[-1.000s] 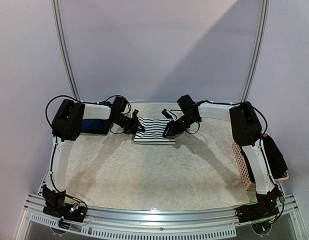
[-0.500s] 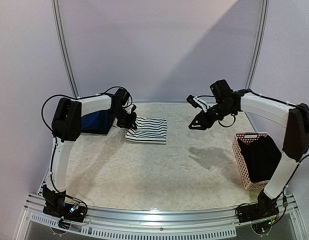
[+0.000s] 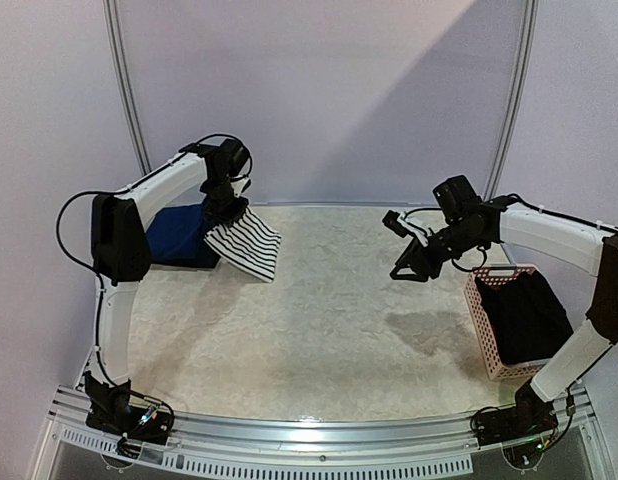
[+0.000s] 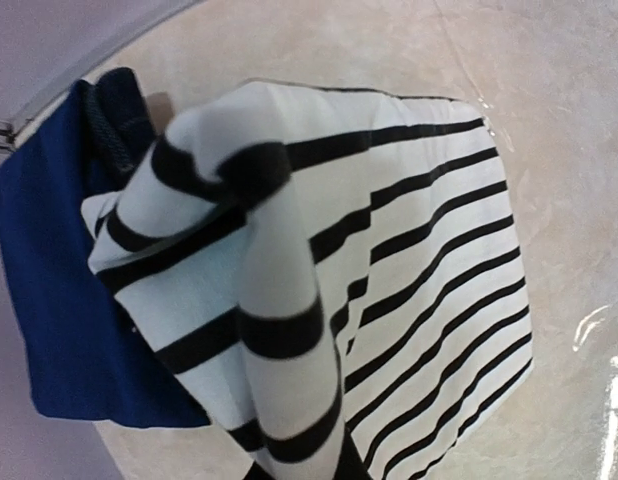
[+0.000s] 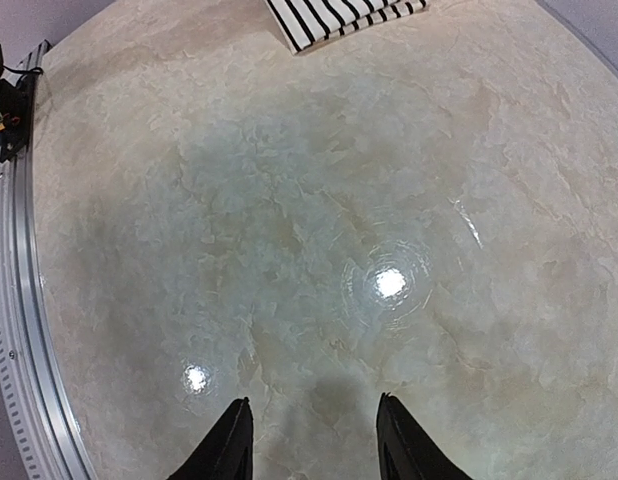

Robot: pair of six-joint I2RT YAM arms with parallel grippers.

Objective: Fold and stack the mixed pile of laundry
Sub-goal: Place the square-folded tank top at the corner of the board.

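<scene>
Clenched on 1 edge of the striped top (image 3: 247, 243) hanging by the navy piece (image 3: 179, 232), the left hand (image 3: 226, 208) could let its folds spill open; the right hand (image 3: 404, 268) hovers released, empty.

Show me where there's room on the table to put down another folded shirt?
The wide middle of the table is bare, from the striped top across to the pink basket. It is crowded at the far left, where the striped top hangs next to the navy piece.
</scene>
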